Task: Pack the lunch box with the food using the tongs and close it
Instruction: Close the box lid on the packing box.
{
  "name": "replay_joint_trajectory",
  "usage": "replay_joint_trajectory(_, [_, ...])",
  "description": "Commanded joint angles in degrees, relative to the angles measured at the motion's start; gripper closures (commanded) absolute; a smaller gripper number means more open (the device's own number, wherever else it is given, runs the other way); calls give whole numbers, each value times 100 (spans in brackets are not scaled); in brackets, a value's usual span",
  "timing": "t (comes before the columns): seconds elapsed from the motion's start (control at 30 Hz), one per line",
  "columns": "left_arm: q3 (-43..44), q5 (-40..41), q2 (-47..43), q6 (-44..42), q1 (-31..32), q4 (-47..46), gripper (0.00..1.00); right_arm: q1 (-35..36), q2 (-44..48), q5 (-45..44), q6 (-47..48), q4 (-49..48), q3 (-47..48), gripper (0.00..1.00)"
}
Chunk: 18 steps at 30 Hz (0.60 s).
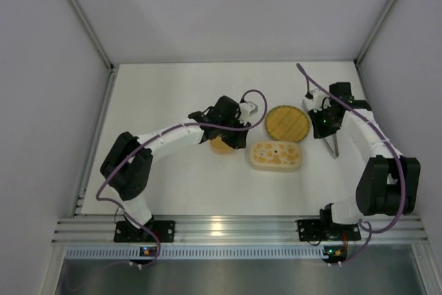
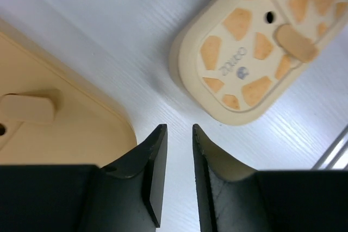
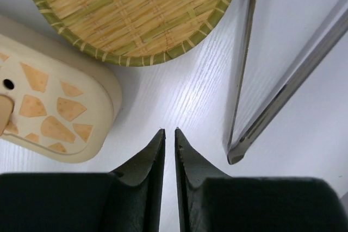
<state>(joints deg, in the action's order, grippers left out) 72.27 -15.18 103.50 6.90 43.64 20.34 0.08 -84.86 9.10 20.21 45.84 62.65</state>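
The lunch box [image 1: 275, 155] is a cream oval box with orange patches, lid on, lying at the table's middle; it also shows in the left wrist view as lunch box [image 2: 247, 52] and in the right wrist view as lunch box [image 3: 49, 112]. The silver tongs [image 1: 333, 146] lie flat on the table to its right, tongs [image 3: 291, 84] just right of my right gripper [image 3: 169, 130]. That gripper's jaws stand barely apart with nothing between them. My left gripper [image 2: 179, 127] hovers left of the box, open and empty. No food is in view.
A round woven bamboo plate [image 1: 286, 123] sits just behind the lunch box, plate [image 3: 130, 9] with nothing on it. A tan box part [image 2: 54, 129] with a small latch lies under my left gripper [image 1: 231, 136]. White walls enclose the table on three sides.
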Motion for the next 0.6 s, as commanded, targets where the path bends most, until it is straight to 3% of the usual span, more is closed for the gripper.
replay_joint_trajectory(0.0, [-81,-265,-1163,-416,4,5,68,-253,715,740,413,319,291,88])
replay_joint_trajectory(0.1, [59,-818,-1446,-943,-22,591,60,-280,1163,1467,747,355,212,77])
replay_joint_trajectory(0.2, [147,-1521,-1561,-1935,-31,1024,47,-280,1349,2294,1046,399,125,59])
replay_joint_trajectory(0.23, [164,-1601,-1561,-2120,-31,1094,45,-280,1358,2472,1151,408,98,49])
replay_joint_trajectory(0.33, [95,-1997,-1482,-2824,-31,1026,44,-280,1270,3140,1476,311,-147,38])
replay_joint_trajectory(0.43, [-187,-2252,-1333,-3229,-40,570,47,-254,1218,3537,1557,-110,-534,41])
replay_joint_trajectory(0.5, [-213,-2261,-1114,-3204,-40,297,53,-192,1025,3379,1442,-234,-605,48])
replay_joint_trajectory(0.57, [-100,-2165,-921,-3098,-31,-98,64,-183,797,3318,1312,-234,-526,60])
